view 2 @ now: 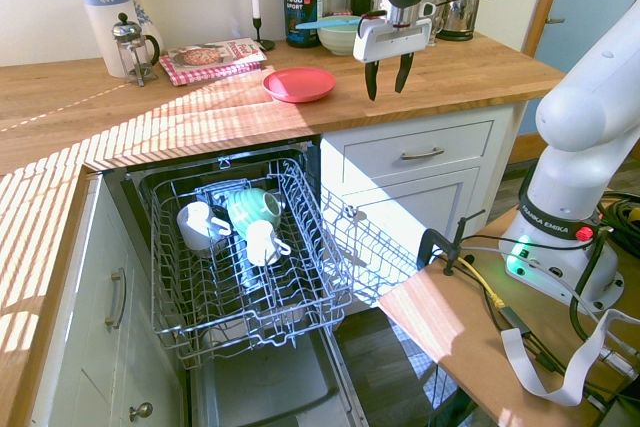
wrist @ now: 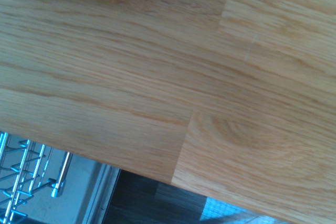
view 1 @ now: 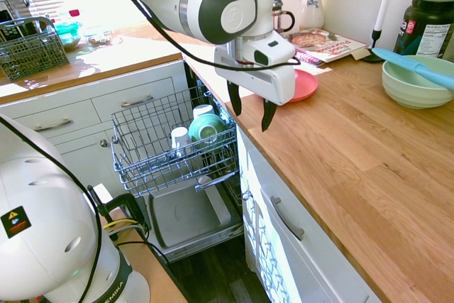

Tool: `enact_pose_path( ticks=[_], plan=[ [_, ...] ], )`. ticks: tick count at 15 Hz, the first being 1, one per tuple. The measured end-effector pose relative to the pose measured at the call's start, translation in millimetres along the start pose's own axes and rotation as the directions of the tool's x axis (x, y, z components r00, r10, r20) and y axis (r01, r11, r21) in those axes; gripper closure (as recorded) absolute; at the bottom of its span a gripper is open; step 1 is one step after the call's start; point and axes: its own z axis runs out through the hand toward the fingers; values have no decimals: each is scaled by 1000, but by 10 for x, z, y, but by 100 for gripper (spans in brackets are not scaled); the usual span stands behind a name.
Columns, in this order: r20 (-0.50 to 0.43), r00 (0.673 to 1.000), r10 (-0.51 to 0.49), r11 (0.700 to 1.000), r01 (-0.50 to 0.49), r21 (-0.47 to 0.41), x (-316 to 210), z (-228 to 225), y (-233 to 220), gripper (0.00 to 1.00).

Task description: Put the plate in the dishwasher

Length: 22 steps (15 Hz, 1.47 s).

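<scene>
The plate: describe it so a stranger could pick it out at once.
Start at the wooden counter above the open dishwasher. The plate lies flat there, near the front edge, between the magazine and the pale green bowl. It is the only pink, shallow round dish; nothing lies on it.

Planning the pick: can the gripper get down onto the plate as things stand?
Probably yes. The gripper hangs open above the bare counter beside the plate, which lies flat with nothing on it or between them.
</scene>
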Motion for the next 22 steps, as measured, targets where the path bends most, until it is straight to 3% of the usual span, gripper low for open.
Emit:
enact_pose_path(
  ticks=[4, 7, 14, 21, 22],
  plan=[
    [-7, 1000, 10, 1000, -10, 13, 49, -48, -7, 0],
    [-22, 997, 71, 994, -68, 86, 262, -87, -42, 0],
    [84, 977, 197, 933, -213, 289, 864, 63, -412, 0],
    [171, 964, 203, 916, -249, 316, 1158, 216, -853, 0],
    [180, 963, 201, 915, -250, 316, 1172, 249, -892, 100]
  ],
)
